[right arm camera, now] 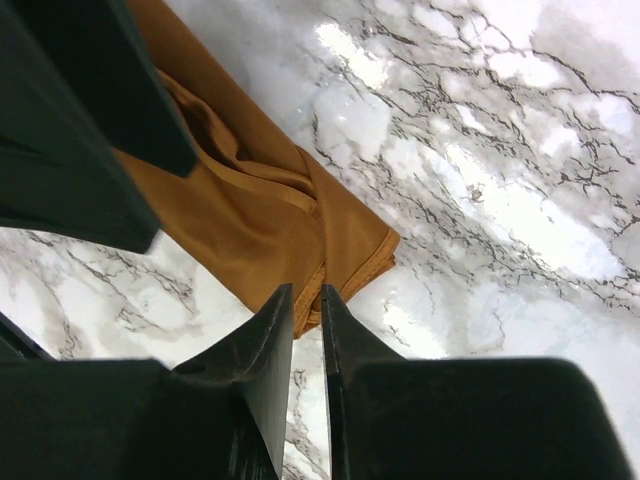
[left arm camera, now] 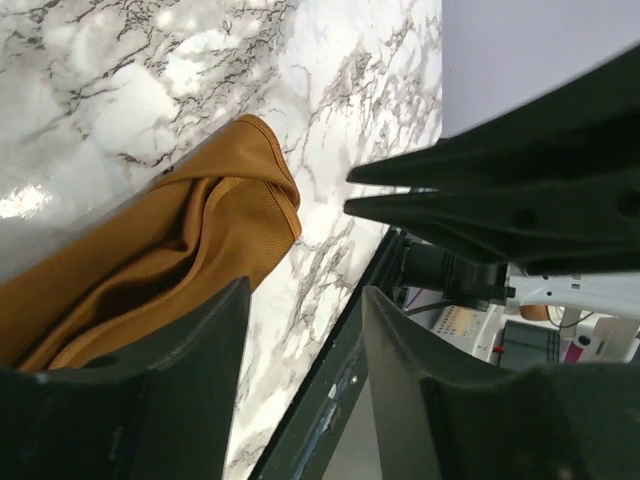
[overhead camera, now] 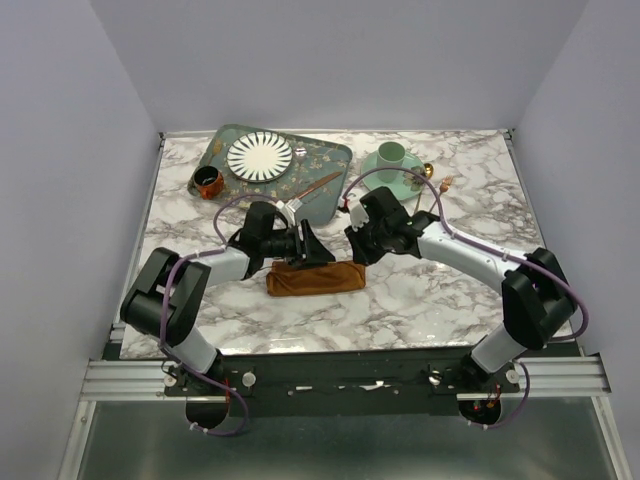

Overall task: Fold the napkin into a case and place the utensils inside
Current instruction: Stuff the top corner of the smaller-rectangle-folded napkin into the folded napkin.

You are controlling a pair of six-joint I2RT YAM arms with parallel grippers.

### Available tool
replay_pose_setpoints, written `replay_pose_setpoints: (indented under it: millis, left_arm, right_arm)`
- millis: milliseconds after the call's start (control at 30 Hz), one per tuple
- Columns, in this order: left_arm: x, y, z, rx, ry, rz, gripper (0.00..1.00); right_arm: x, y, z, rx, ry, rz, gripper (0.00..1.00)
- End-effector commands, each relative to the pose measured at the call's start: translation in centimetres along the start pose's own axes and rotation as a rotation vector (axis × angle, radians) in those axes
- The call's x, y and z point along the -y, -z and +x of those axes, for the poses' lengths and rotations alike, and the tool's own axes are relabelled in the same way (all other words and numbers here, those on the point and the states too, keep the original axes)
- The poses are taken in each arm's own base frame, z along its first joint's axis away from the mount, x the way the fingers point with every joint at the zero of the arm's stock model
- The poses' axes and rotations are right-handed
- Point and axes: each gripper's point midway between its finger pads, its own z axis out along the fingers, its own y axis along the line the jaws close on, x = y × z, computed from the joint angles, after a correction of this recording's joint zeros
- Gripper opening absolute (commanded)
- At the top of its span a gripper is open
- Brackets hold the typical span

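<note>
The rust-orange napkin (overhead camera: 315,278) lies folded into a long narrow case on the marble, its end showing in the left wrist view (left arm camera: 190,250) and the right wrist view (right arm camera: 250,200). My left gripper (overhead camera: 316,250) hangs just above its middle, open (left arm camera: 305,300), with nothing between the fingers. My right gripper (overhead camera: 358,246) hovers over the case's right end; its jaws (right arm camera: 307,300) stand a narrow slit apart, the cloth's hem lying under the tips. One straight copper utensil (overhead camera: 318,186) rests on the tray. A fork (overhead camera: 446,183) and a spoon (overhead camera: 428,170) lie by the saucer.
A patterned green tray (overhead camera: 335,162) at the back holds a white striped plate (overhead camera: 260,156). A small brown cup (overhead camera: 208,182) stands left of it, a mint cup on a saucer (overhead camera: 392,156) to the right. The table's near edge (left arm camera: 330,400) runs well in front of the left gripper.
</note>
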Motion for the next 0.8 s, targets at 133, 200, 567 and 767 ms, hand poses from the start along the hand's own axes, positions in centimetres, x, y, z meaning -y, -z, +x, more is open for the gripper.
replay_pose_setpoints:
  millis: [133,200,567,767]
  left_arm:
    - [-2.4,2.6,1.5,-0.013,0.135,-0.108,0.57]
    - [-3.9,2.8,2.1,-0.037,0.164,-0.176,0.55]
    - [-8.4,1.9,1.5,-0.119,0.086,-0.351,0.50]
    - [-9.1,0.3,-1.0,-0.120,0.007,-0.347,0.49]
  right_arm:
    - [0.3,-2.2,-0.2,-0.054,0.002,-0.064,0.27]
    - [0.3,-2.9,-0.4,-0.063,-0.015,-0.078,0.27]
    - [-0.1,-4.3,2.3,-0.146,-0.086,-0.152,0.26]
    - [-1.0,-3.6,3.0,-0.157,-0.108,-0.184,0.24]
